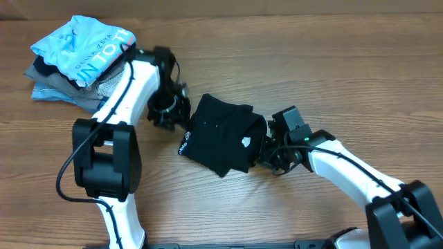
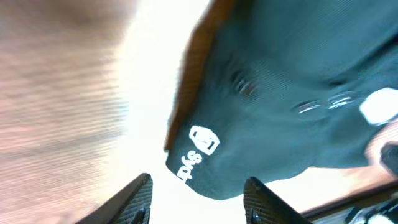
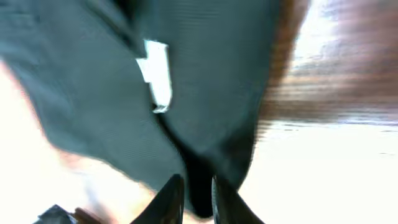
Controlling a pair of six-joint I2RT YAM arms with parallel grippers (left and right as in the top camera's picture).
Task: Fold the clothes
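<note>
The clothes, a black T-shirt (image 1: 221, 135), lie folded into a compact bundle at the table's middle, white logo print at the left corner (image 2: 198, 149). My left gripper (image 1: 168, 114) hovers just left of the bundle; in the left wrist view it (image 2: 198, 196) stands open with nothing between its fingers, the shirt's corner just beyond them. My right gripper (image 1: 266, 153) is at the bundle's right edge. Seen from the right wrist, that gripper (image 3: 198, 190) is starting to open on a fold of the black T-shirt (image 3: 205, 93).
A pile of garments sits at the back left: a light-blue shirt with white lettering (image 1: 86, 45) on top of grey and denim-blue folded pieces (image 1: 52, 88). Bare wooden table (image 1: 332, 62) surrounds the bundle.
</note>
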